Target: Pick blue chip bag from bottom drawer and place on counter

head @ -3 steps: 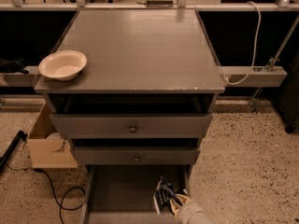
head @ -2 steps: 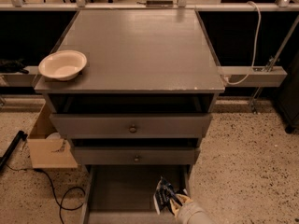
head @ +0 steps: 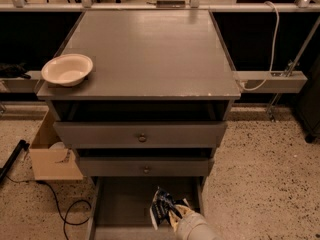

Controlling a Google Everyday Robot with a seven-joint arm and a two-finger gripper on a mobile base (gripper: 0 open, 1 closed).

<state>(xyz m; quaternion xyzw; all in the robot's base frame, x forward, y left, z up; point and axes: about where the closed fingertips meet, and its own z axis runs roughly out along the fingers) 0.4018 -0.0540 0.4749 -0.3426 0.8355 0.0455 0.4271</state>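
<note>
The bottom drawer (head: 120, 209) of the grey cabinet is pulled out at the lower edge of the camera view. The blue chip bag (head: 161, 208), dark and crinkled with white lettering, stands tilted in the drawer's right half. My gripper (head: 176, 215) comes in from the bottom right and is shut on the bag's right side, its pale arm (head: 196, 229) trailing to the frame edge. The counter (head: 145, 49) is the flat grey top of the cabinet, well above the gripper.
A cream bowl (head: 67, 69) sits on the counter's front left corner. Two upper drawers with round knobs (head: 142, 137) jut out above the bottom drawer. A cardboard box (head: 52, 156) and a black cable (head: 60, 209) lie on the speckled floor to the left.
The bag and my gripper have shifted slightly to the left inside the drawer, and the bag now stands a little more upright. Nothing else has moved.
</note>
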